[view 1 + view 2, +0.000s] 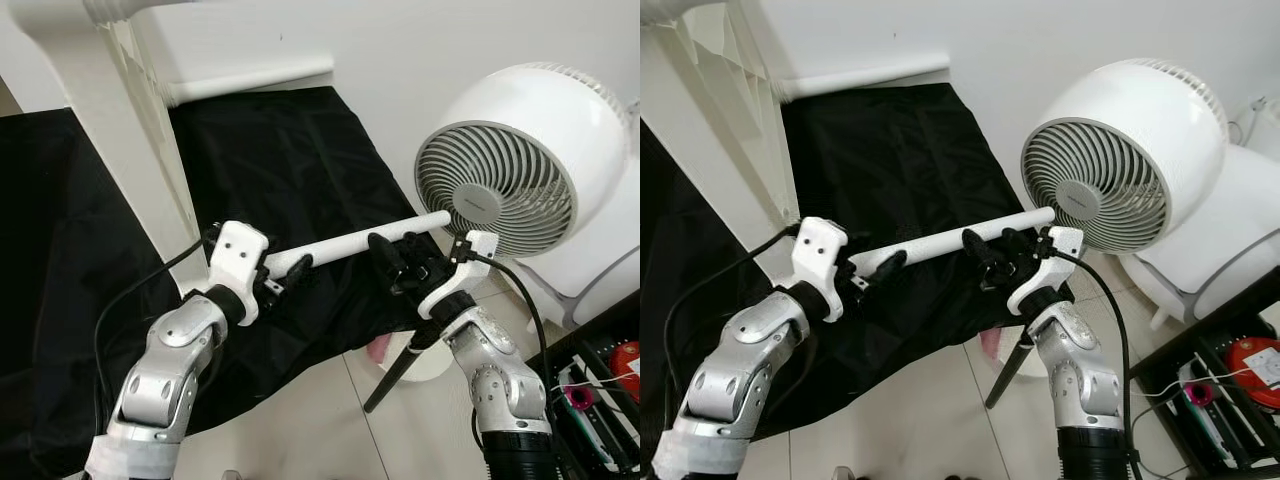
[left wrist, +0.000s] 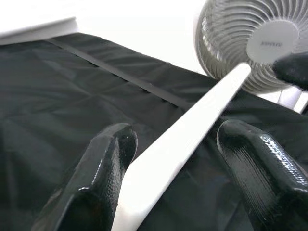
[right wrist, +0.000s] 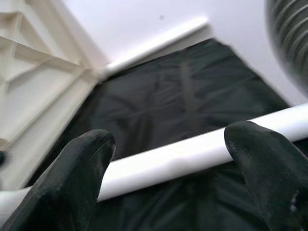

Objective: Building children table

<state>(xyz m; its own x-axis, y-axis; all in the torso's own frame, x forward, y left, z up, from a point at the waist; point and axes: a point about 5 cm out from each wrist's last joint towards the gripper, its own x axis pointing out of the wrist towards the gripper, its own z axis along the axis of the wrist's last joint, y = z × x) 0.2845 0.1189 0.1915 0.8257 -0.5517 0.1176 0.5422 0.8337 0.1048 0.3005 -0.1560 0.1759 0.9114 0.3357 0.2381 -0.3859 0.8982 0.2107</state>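
Above the black cloth (image 1: pixel 300 170), the white table leg (image 1: pixel 350 243) stands out from the tabletop, with both grippers open at it. The left gripper (image 1: pixel 285 275) is at its near end; the right gripper (image 1: pixel 400 262) is near the other end. The step appears to be fitting the leg to the white tabletop (image 1: pixel 110 120), which stands on its edge; the leg's end is already at a corner socket. Both arms are reaching forward, elbows bent. A white fan (image 1: pixel 510 170) is standing close by.
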